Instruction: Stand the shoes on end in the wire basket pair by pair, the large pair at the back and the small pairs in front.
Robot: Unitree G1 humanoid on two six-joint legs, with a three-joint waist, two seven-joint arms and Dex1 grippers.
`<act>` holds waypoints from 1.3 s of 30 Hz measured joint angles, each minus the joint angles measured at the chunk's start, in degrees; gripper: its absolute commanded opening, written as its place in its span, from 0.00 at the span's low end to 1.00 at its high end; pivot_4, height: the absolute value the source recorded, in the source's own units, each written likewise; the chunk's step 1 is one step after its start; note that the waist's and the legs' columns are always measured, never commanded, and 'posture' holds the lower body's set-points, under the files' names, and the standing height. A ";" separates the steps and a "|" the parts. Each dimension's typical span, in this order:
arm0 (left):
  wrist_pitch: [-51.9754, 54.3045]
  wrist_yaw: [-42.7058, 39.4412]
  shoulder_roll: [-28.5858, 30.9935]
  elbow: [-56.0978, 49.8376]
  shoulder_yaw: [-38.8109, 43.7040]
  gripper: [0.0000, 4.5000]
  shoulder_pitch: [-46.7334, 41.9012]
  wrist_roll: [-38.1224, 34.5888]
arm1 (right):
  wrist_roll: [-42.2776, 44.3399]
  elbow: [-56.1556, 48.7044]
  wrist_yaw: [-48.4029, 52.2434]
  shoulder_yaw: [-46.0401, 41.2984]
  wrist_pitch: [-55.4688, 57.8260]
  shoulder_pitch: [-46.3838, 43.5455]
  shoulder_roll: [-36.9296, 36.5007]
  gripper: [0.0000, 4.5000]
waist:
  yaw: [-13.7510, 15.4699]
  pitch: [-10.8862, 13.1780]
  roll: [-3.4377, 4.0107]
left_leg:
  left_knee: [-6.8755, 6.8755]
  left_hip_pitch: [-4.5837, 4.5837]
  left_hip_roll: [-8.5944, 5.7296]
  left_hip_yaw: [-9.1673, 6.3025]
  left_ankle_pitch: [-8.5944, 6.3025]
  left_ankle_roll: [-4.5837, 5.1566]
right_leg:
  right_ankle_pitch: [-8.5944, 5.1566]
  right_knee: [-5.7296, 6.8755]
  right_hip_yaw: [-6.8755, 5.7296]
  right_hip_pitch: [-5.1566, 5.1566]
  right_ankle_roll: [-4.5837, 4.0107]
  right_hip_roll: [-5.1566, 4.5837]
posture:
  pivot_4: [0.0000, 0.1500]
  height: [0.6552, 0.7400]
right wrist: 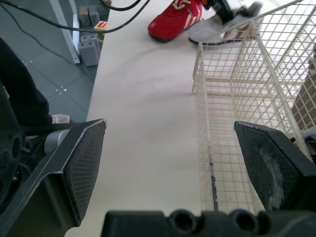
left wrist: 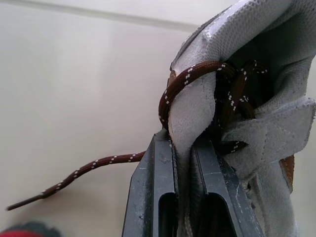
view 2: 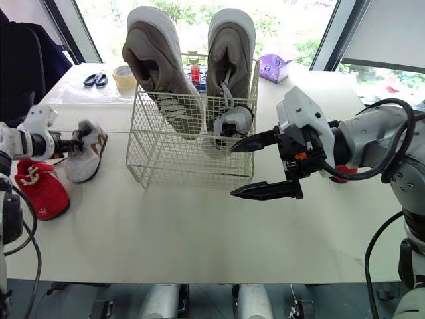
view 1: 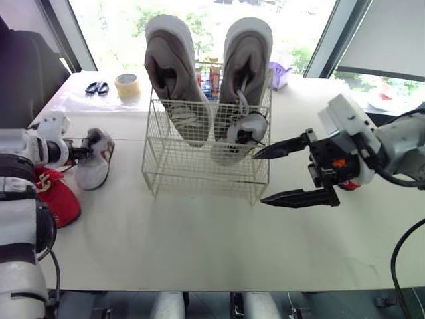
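Note:
The wire basket [view 1: 199,166] stands mid-table. Two large grey shoes [view 1: 176,80] [view 1: 247,66] stand on end at its back, and one small white shoe [view 1: 240,135] stands in front of the right one. On the table to the left, my left gripper [view 1: 82,153] is shut on the collar of a small white shoe with brown laces [view 1: 97,166]; the fingers [left wrist: 150,182] pinch its fabric. A small red shoe [view 1: 58,196] lies beside it, nearer me. My right gripper [view 1: 259,178] hangs open and empty just right of the basket's front corner.
A tape roll [view 1: 127,86] and scissors [view 1: 97,87] lie at the far left of the table. Cans [view 1: 214,76] stand behind the basket, with a purple box [view 1: 279,74] to their right. Something red [view 1: 350,185] is partly hidden behind my right gripper.

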 measured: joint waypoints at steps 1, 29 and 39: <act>1.27 1.32 0.18 -4.00 3.19 0.01 -0.30 -1.39 | -0.03 0.75 -0.41 -0.33 0.01 -0.44 -0.01 1.00 | -0.11 0.02 -0.06 | 0.00 -0.02 0.00 0.01 0.00 0.00 | 0.01 -0.03 0.01 0.00 0.01 -0.03 | 1.00 0.00; -15.67 33.28 -38.40 -91.72 14.75 0.01 34.82 -15.17 | -8.13 14.85 4.51 5.76 -2.88 -9.65 4.00 1.00 | -1.05 -0.03 0.03 | 0.30 0.91 -0.03 0.10 0.00 -0.01 | 0.16 0.00 0.12 0.97 -0.03 -0.01 | 1.00 0.00; -36.27 30.15 -42.99 -77.73 4.78 0.01 36.65 -4.47 | -2.27 7.91 -0.61 -0.11 5.65 -6.39 1.63 1.00 | 0.53 -0.04 0.05 | 0.40 0.88 -0.03 0.12 0.00 0.00 | 0.15 0.00 0.12 1.00 -0.05 -0.01 | 1.00 0.00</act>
